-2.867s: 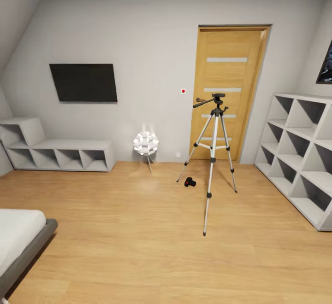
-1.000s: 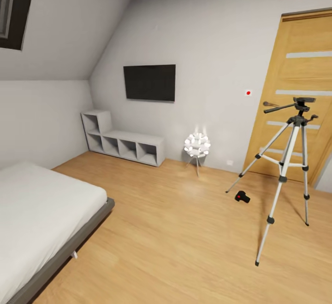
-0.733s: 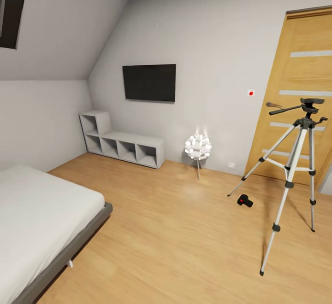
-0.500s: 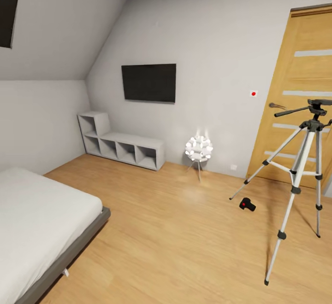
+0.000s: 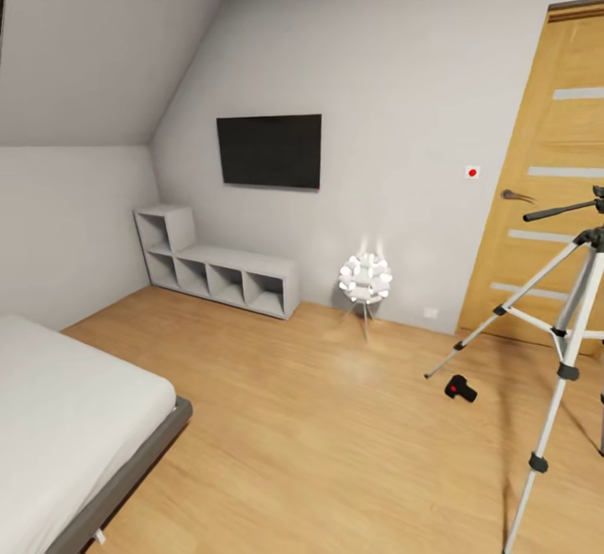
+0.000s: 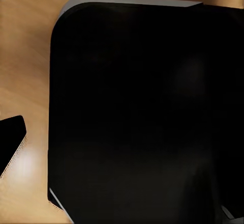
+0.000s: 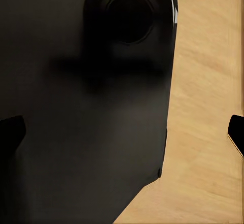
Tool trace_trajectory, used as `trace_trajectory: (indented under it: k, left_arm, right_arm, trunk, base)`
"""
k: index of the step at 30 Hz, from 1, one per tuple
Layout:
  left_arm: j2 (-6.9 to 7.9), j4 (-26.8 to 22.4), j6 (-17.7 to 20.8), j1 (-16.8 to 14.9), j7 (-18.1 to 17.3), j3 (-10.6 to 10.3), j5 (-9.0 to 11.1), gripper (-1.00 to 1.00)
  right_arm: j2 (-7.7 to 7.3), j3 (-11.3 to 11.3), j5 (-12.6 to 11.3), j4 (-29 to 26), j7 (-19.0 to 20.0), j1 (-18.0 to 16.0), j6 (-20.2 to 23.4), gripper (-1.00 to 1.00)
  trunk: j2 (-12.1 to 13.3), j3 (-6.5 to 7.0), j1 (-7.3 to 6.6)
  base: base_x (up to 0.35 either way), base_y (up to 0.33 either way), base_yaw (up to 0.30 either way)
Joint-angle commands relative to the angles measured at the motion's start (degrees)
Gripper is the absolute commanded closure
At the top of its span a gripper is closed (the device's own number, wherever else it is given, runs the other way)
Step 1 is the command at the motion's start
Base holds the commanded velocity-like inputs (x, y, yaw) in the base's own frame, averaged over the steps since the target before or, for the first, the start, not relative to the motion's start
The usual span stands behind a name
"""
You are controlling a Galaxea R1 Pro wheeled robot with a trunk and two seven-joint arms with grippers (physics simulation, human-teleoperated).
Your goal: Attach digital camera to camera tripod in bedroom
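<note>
1. Writing or brand marks cannot be read anywhere; the only marks are a small white wall plate with a red dot [image 5: 473,172] beside the wooden door [image 5: 554,176] and the red round button on the digital camera [image 5: 460,388].
2. Digital camera lies on the light wood plank floor [image 5: 319,420], between the spread legs of the camera tripod [image 5: 564,344], near its rear-left foot and apart from the tripod head.
3. Camera tripod stands upright before the door, its black pan handle pointing left; its head is cut by the right edge of the head view.
4. Wall-mounted black television [image 5: 269,151], grey cubby shelves [image 5: 214,273], a white ball lamp [image 5: 365,278] and the grey bed [image 5: 67,420] fill the rest of the bedroom.
5. Compared with half a second ago, the whole head view has moved slightly nearer: tripod and camera sit further right.
6. Left gripper finger [image 6: 11,143]: one tip over the floor beside a black robot body; spread cannot be told.
7. Right gripper [image 7: 124,132]: two fingertips at opposite edges, wide apart, holding nothing.
</note>
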Motion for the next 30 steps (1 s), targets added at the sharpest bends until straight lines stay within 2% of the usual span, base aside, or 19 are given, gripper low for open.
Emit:
trace_trajectory:
  k: [1,23,30]
  left_arm:
    - [-0.02,-0.1,-0.1,0.0,0.0,0.1,0.5,-1.00]
    - [-0.02,-0.1,-0.1,0.0,0.3,0.1,0.5,-1.00]
    - [-0.02,-0.1,-0.1,0.0,0.3,0.1,0.5,-1.00]
  right_arm:
    - [-0.01,0.0,0.1,0.0,0.0,0.0,0.0,-1.00]
    - [0.21,0.0,0.0,0.0,-0.1,0.0,-0.1,-1.00]
    - [0.62,-0.4,-0.5,0.0,0.0,0.0,-2.0,-1.00]
  trunk:
    - [0.0,-0.03,0.04]
    - [0.0,-0.03,0.04]
    - [0.0,-0.03,0.04]
  base:
    - [0.323,0.000,0.000]
    - [0.323,0.000,0.000]
    - [0.323,-0.056,-0.001]
